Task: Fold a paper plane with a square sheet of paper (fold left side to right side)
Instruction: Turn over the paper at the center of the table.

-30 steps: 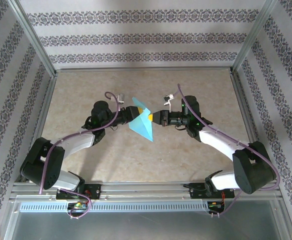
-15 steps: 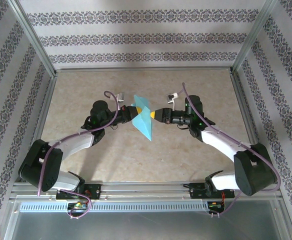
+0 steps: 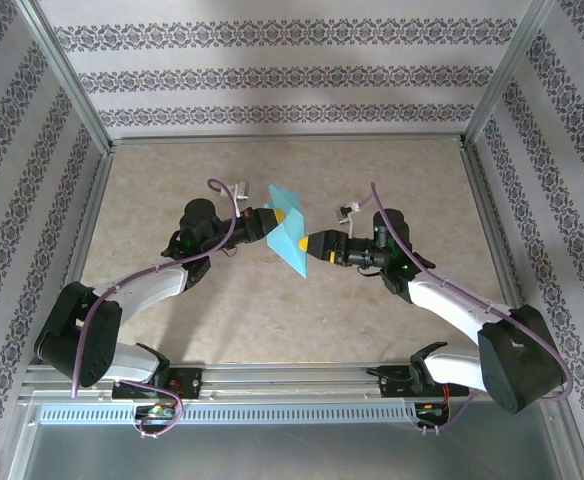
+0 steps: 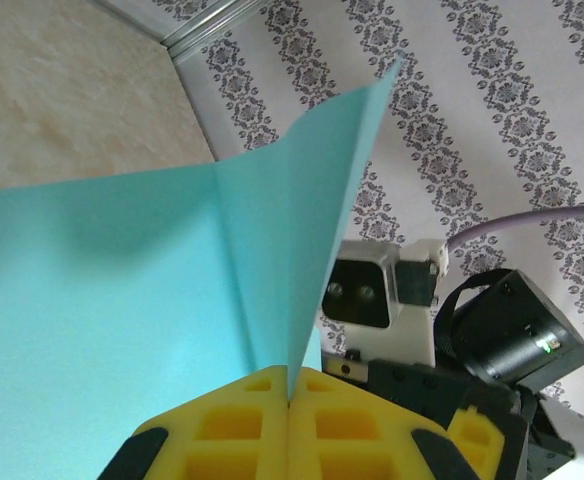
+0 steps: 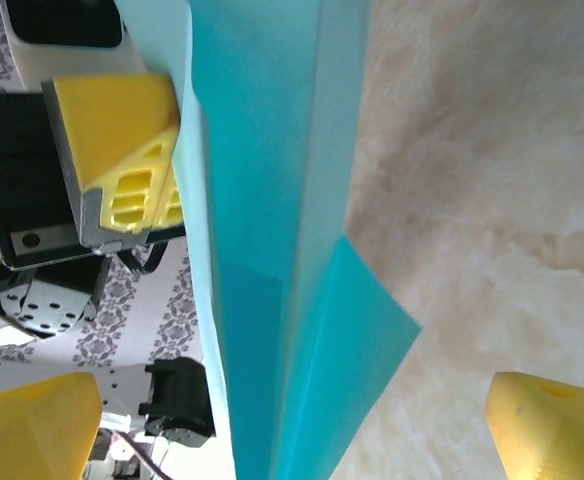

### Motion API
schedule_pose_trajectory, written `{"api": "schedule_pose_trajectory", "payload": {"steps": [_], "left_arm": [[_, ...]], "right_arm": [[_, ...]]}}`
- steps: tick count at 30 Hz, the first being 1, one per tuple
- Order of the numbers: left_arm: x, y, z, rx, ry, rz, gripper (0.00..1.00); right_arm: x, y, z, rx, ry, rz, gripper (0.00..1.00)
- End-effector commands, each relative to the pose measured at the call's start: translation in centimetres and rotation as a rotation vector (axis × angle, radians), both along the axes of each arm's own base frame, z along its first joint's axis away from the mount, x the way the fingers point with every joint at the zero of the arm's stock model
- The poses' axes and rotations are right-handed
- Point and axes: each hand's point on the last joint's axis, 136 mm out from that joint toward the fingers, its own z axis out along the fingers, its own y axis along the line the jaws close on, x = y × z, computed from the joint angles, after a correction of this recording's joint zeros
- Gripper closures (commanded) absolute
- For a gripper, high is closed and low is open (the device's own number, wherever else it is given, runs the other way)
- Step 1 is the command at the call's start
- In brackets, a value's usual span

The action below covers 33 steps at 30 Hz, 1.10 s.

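- Paper plane [image 3: 287, 252]: cyan, part-folded and pointed. It is held on edge, apparently clear of the desk [image 3: 392, 170], between my two arms near the desk's middle.
- Left jaws: closed on the plane. In the left wrist view my yellow pads [image 4: 222, 430] meet, and the paper [image 4: 122, 300] rises from the seam between them as two flaps joined at a lengthwise crease.
- Right jaws: open. In the right wrist view my fingertips [image 5: 547, 425] stand wide apart with the plane's long body [image 5: 272, 200] between them. It appears to touch neither.
- Step in hand, as I judge it: laying the left side onto the right along that crease, with my right jaws placed to pinch the layers together.
- To do it well: I should close my right jaws squarely across the crease rather than on one loose flap, so that the edges line up first. My left jaws should hold firm as the anchor.
- Risk: thin paper held in the air will buckle or twist if the two grips pull unevenly. A skewed pinch would set a crooked crease.
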Motion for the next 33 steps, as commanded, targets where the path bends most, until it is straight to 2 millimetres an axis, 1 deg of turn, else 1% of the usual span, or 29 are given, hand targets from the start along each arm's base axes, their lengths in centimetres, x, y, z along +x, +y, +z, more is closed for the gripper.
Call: {"api": "schedule_pose_trajectory", "payload": {"steps": [1,3,7,11,13,15,17,19,21,23,27,28,30,33], "left_arm": [[-0.1,-0.8,2.6,-0.039,-0.078,-0.022,1.00],[-0.1,-0.9,2.7,-0.039,-0.079,-0.026,1.00],[-0.2,-1.3,2.6,-0.039,-0.074,-0.037,1.00],[-0.3,-1.8,2.7,-0.044,-0.071,-0.056,1.00],[-0.4,-2.0,2.5,-0.045,-0.067,-0.062,1.00],[-0.3,-2.1,2.4,-0.049,-0.064,-0.065,1.00],[-0.3,-2.1,2.4,-0.051,-0.062,-0.069,1.00],[-0.4,-2.2,2.3,-0.050,-0.062,-0.074,0.99],[-0.4,-2.1,2.0,-0.039,-0.061,-0.069,0.90],[-0.3,-1.8,1.6,-0.013,-0.064,-0.051,0.86],[-0.3,-0.8,0.4,0.068,-0.057,-0.008,0.69],[-0.2,-0.2,0.1,0.091,-0.053,0.015,0.66],[0.0,1.2,-0.7,0.126,-0.042,0.064,0.63],[0.3,3.9,-1.3,0.154,-0.023,0.165,0.57]], "right_arm": [[-0.5,0.8,1.6,0.075,-0.015,0.027,0.02],[-0.7,1.3,2.0,0.088,-0.013,0.045,0.02],[-0.2,1.7,3.0,0.103,-0.028,0.043,0.13],[0.6,1.7,3.5,0.107,-0.039,0.028,0.31],[1.1,1.6,3.5,0.105,-0.043,0.016,0.43],[1.4,1.6,3.5,0.103,-0.047,0.010,0.49],[1.7,1.6,3.5,0.101,-0.046,0.004,0.58],[1.8,1.6,3.4,0.099,-0.042,0.002,0.65],[1.9,1.5,3.3,0.095,-0.040,-0.001,0.72],[1.9,1.3,3.2,0.090,-0.045,-0.007,0.81],[1.8,0.7,3.1,0.064,-0.063,-0.029,0.92],[1.8,0.6,3.1,0.049,-0.075,-0.037,0.95],[1.7,0.2,2.7,0.004,-0.086,-0.050,0.96],[1.5,-0.5,1.7,-0.116,-0.113,-0.077,0.97]]}}
